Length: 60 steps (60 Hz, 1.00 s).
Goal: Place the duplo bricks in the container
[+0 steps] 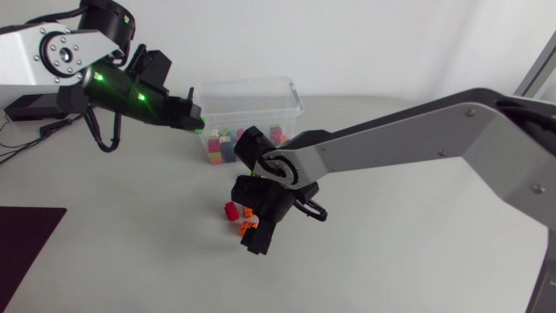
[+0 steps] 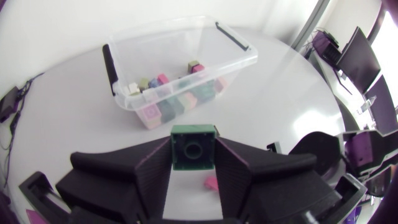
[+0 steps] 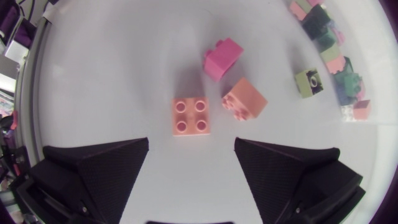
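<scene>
Container (image 1: 294,97), upper centre, partly filled; left gripper (image 1: 195,120) clamps a green brick (image 2: 194,148); right gripper (image 3: 192,142), wide open, over three loose bricks (image 3: 191,116).

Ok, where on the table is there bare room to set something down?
Bare table lies between the dark mat and the loose bricks, and on the near side of the right arm. Crowded: around the right tool, hanging over those bricks, and beside the container, where the left tool holds a green brick.
</scene>
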{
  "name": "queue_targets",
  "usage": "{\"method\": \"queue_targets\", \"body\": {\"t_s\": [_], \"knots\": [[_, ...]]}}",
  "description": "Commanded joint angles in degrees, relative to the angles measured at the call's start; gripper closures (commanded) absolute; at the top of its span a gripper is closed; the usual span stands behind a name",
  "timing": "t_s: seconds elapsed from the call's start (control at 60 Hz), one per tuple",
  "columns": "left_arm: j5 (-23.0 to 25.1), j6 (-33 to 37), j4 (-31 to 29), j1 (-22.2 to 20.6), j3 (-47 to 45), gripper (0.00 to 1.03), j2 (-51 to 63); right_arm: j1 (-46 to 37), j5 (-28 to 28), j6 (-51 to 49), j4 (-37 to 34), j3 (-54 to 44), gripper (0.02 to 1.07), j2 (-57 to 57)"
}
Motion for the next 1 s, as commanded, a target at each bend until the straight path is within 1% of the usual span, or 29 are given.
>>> {"method": "queue_targets", "body": {"t_s": [0.0,0.05,0.233,0.367,0.417,0.5,0.583,0.65,0.8,0.983], "knots": [[0.86,-0.60,0.67,1.05,3.92,0.83,2.72,0.76,0.32,-1.46,-1.89,2.19,0.10,2.51],[1.21,-0.78,0.67,1.40,5.51,0.83,3.86,0.93,0.41,-1.46,-2.50,3.07,0.13,3.21],[1.82,-0.95,0.85,2.01,7.79,0.83,5.97,2.25,1.29,-1.37,-4.09,6.23,0.14,5.15],[2.26,-0.95,1.11,2.72,9.11,0.83,6.85,2.52,1.99,-1.02,-6.37,10.01,0.21,7.61],[2.97,-1.04,1.11,3.33,9.99,0.83,7.38,2.52,2.61,-0.75,-7.25,11.51,0.31,8.75],[3.32,-1.04,1.11,4.12,10.87,0.83,7.82,2.52,3.40,-0.58,-7.69,12.56,0.43,9.80],[3.41,-0.87,1.11,4.74,11.57,0.83,8.43,2.60,3.93,-0.49,-7.51,12.91,0.64,10.86],[3.67,-0.95,1.11,5.09,12.10,0.83,8.87,2.60,3.93,-0.40,-7.69,12.91,0.76,11.74],[3.85,-1.04,1.11,5.53,13.33,0.83,9.75,2.52,3.84,-0.05,-6.90,12.04,0.81,11.39],[3.85,-1.74,1.29,5.53,15.35,0.83,11.42,2.08,3.75,0.21,-4.52,7.20,0.82,5.41]]}}
